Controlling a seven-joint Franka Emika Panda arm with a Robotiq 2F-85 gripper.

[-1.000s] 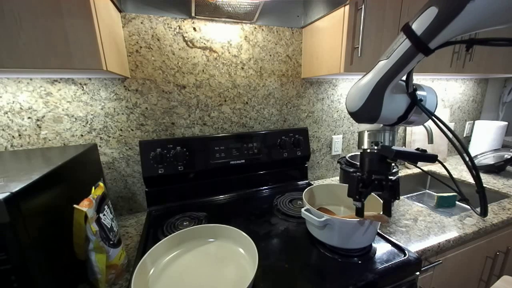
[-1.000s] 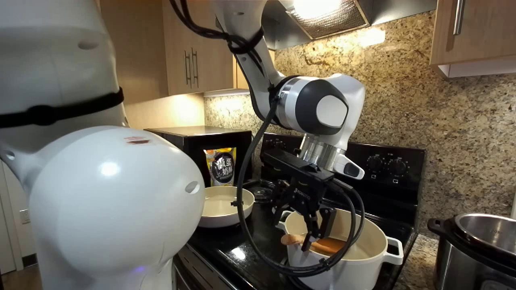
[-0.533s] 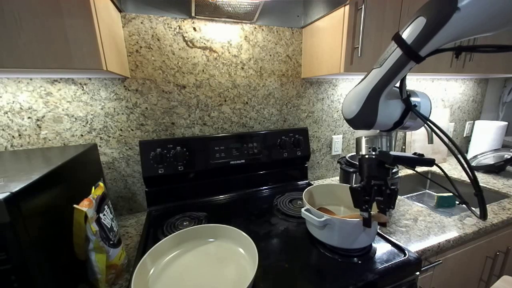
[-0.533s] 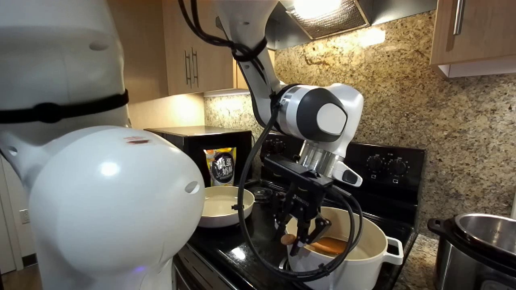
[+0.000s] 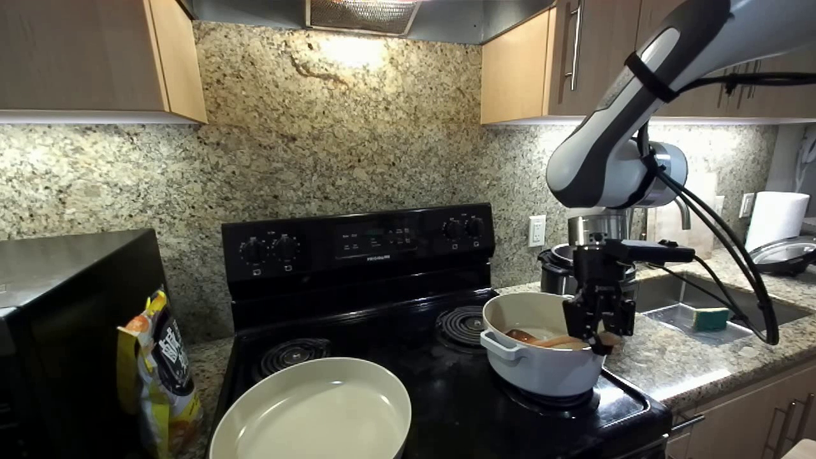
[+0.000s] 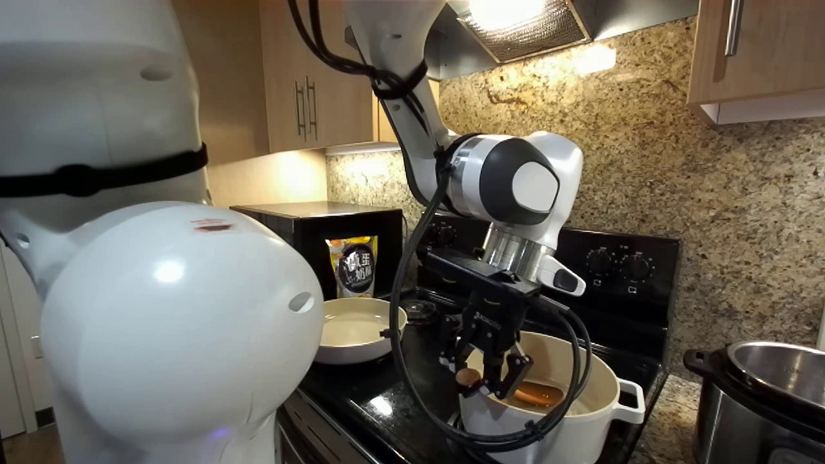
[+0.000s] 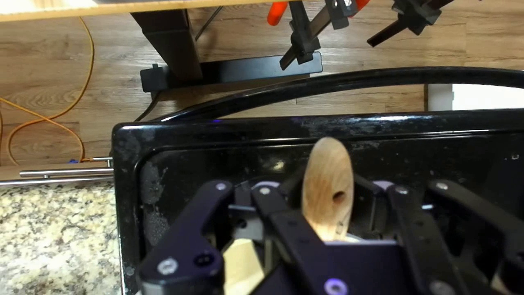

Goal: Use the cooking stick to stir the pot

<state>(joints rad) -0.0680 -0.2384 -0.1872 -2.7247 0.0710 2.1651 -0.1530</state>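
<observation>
Bag (image 5: 169,379), printed, yellow-edged, standing; dish (image 5: 322,408), cream, shallow, on the stove (image 5: 446,398); pot (image 5: 542,373), white, on the same stove; cooking stick (image 5: 560,343), wooden, head inside the pot, handle over its rim; pincer (image 5: 607,342), clamped on that handle; sponge (image 5: 709,319), green and yellow, at the sink (image 5: 658,293); paper roll (image 5: 776,220), white, upright.
</observation>
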